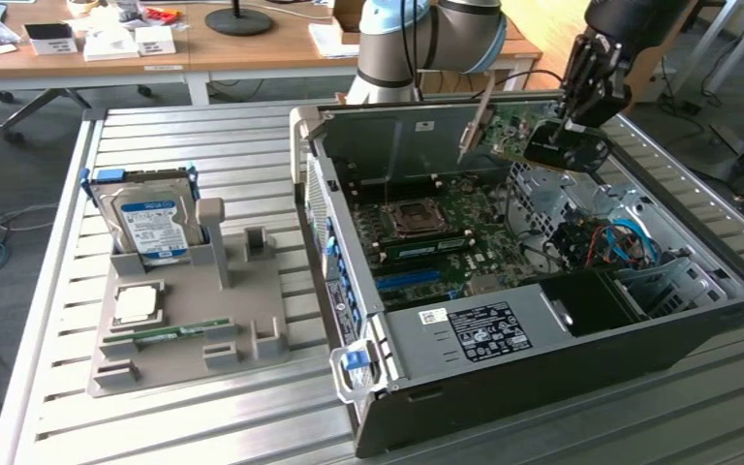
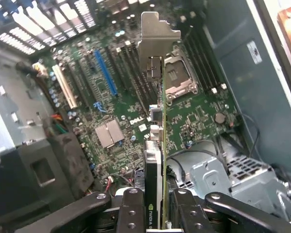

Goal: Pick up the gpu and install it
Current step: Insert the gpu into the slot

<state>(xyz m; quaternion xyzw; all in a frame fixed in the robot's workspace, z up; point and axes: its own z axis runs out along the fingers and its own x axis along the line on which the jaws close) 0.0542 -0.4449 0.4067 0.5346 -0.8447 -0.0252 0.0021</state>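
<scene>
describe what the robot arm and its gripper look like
The arm is made of round silver-grey tubes with a pale blue cap at a joint. Toward the wrist it turns black and ends in a rounded black housing, with a thin dark cable looping beside it. The gripper is black, built of jointed link bars dotted with small round silver screws.

Open room between the gpu (image 1: pixel 511 124) and motherboard (image 1: pixel 476 218); case walls (image 1: pixel 398 140) flank.
</scene>
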